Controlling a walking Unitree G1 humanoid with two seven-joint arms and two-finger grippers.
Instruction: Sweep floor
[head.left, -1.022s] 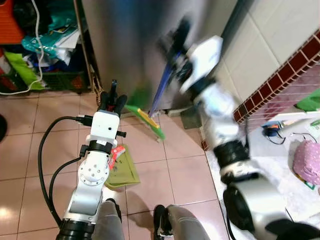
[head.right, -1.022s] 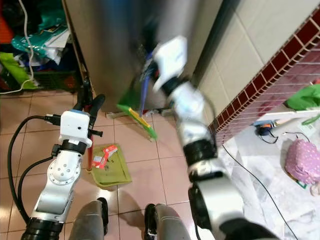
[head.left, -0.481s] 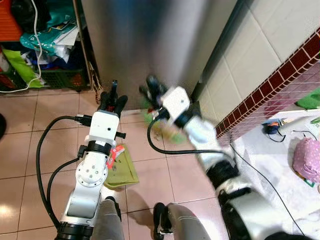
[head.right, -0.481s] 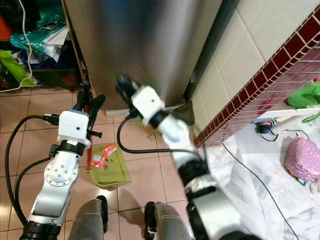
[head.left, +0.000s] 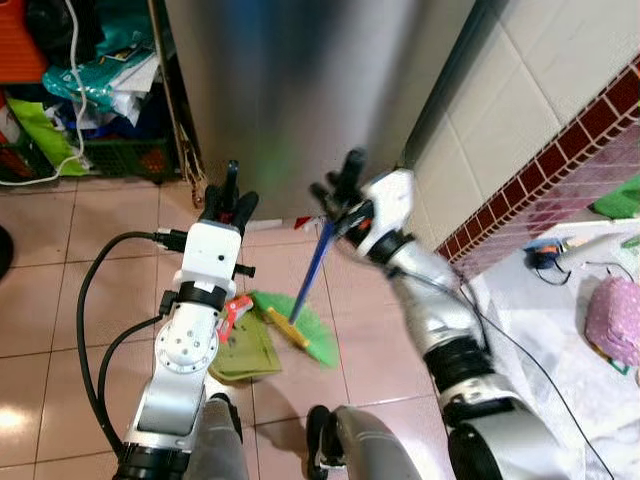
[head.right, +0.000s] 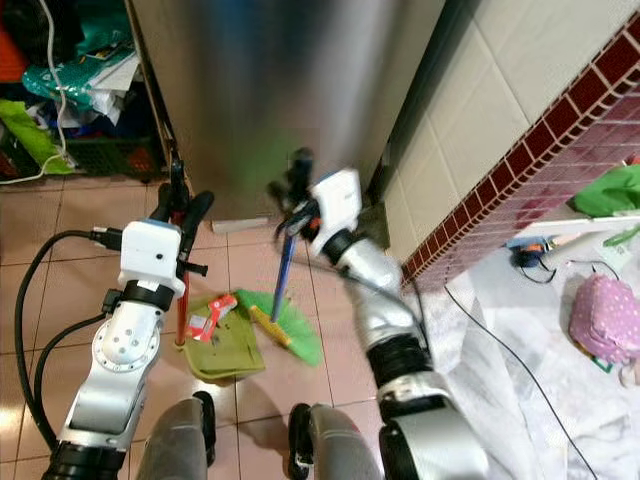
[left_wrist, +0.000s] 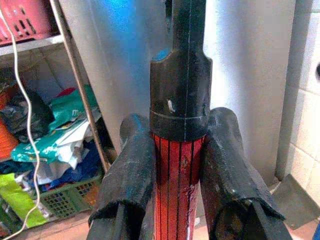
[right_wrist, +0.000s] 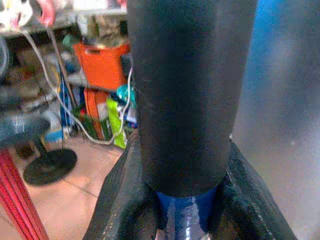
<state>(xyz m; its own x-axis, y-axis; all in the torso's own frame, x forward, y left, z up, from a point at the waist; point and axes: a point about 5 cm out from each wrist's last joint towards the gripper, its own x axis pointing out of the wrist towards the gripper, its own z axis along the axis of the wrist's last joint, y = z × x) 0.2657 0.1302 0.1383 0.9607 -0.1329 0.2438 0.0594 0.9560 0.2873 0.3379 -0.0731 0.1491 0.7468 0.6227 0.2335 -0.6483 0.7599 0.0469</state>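
My left gripper (head.left: 228, 198) is shut on the red dustpan handle (left_wrist: 176, 165) just below its black cap. The green dustpan (head.right: 228, 348) lies on the pink tiles below it, with a red wrapper (head.right: 212, 314) on it. My right gripper (head.left: 340, 192) is shut on the blue broom handle (head.left: 314, 268), which shows under a black grip (right_wrist: 186, 90) in the right wrist view. The handle slants down to the green broom head (head.left: 302, 332), which rests on the floor against the dustpan's right side.
A steel fridge (head.left: 300, 90) stands straight ahead. A cluttered shelf with a green crate (head.left: 122, 160) is at the left. A tiled wall (head.left: 560, 90) runs along the right, with a white sheet, cables and a pink object (head.left: 614, 322) on the floor beside it.
My right arm has swung down and the broom head has moved from near the fridge base to the dustpan's edge. The left arm and dustpan have stayed put.
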